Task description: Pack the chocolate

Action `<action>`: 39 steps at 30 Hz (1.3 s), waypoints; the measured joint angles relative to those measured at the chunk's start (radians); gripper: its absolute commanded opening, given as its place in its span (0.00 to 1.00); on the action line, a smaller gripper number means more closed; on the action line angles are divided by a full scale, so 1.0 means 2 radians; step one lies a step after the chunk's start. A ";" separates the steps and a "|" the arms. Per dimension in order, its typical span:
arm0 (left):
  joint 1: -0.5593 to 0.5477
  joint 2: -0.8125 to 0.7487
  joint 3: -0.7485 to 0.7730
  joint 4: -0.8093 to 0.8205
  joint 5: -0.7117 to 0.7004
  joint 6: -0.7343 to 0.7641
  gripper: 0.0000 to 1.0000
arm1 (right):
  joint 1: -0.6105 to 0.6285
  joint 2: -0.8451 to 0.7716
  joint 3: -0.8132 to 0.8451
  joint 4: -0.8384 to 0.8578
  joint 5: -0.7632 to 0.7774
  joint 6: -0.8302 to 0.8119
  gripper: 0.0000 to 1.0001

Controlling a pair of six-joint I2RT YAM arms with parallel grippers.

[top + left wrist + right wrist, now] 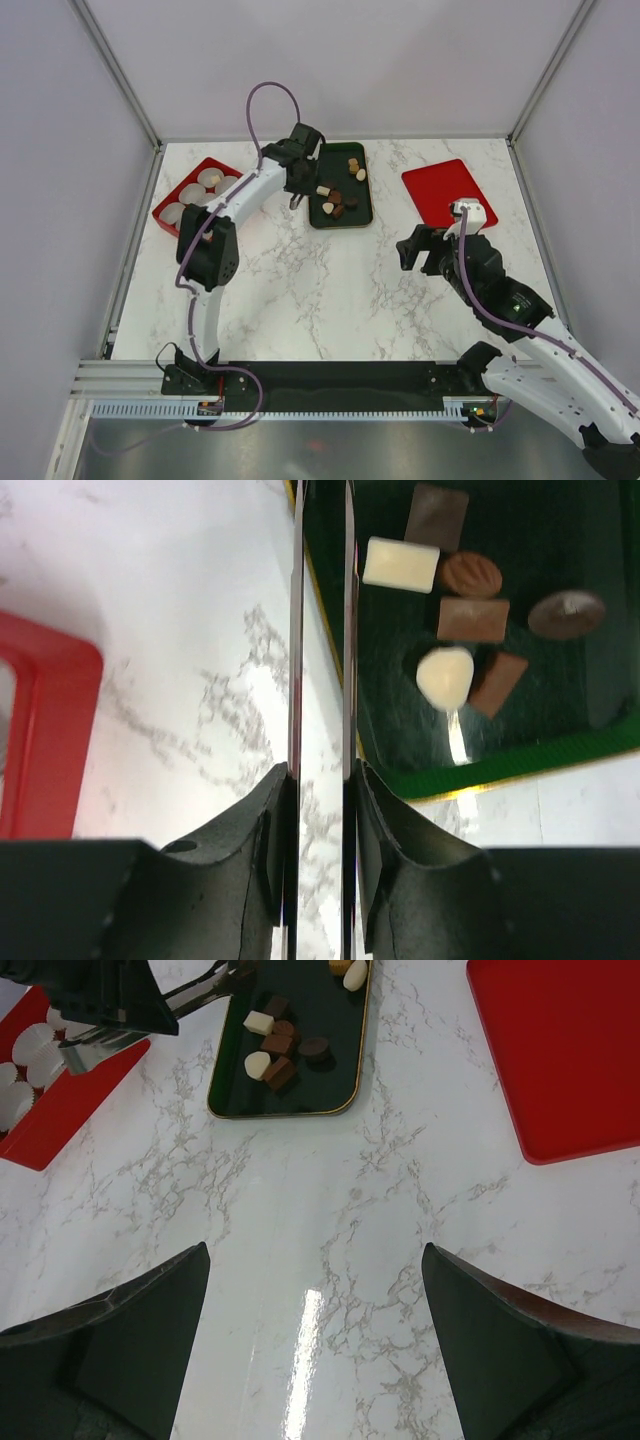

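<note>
Carrying to the red tray with the tongs squeezed shut looks like the step in hand. The left fingers [245, 830] are clamped on the long metal tongs [297, 630]. The two blades run almost parallel, with a narrow gap, along the left rim of the dark green rectangular tray [520, 762]: one blade is over the white marble tabletop [180, 600], the other over the rim.

The small brown, tan and cream-white chocolates [472, 619] lie on that tray, all to the right of the blades and none between them. The tong tips are cut off in the wrist view.

The tongs should shift left to the red tray and the squeeze should hold until they are over the paper cups. The cream-white block [400, 564] should stay where it is for now. It sits at the cluster's left edge, just beside a round brown piece. Hold gently, since such pieces probably slip.

Then ease the squeeze over the round white paper cups [192, 193] in the red plastic tray [163, 213]. The right fingers [130, 1330] are spread wide and hold nothing, hovering above the tabletop well apart from the green tray.
</note>
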 measured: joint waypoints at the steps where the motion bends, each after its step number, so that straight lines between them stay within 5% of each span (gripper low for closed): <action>1: 0.000 -0.016 -0.013 -0.001 -0.001 0.000 0.30 | 0.000 -0.002 0.000 -0.002 0.000 0.000 0.96; 12: 0.009 -0.230 -0.158 -0.006 -0.015 -0.005 0.30 | 0.000 -0.015 -0.002 -0.008 -0.002 0.000 0.96; 19: 0.069 -0.296 -0.214 -0.021 -0.010 -0.018 0.31 | 0.000 -0.019 -0.002 -0.011 -0.008 0.000 0.96; 26: 0.160 -0.306 -0.254 -0.034 0.000 -0.034 0.31 | 0.000 -0.029 -0.002 -0.015 -0.012 0.002 0.96; 39: 0.177 -0.253 -0.244 -0.035 -0.002 -0.040 0.32 | 0.000 -0.031 -0.002 -0.016 -0.012 0.002 0.96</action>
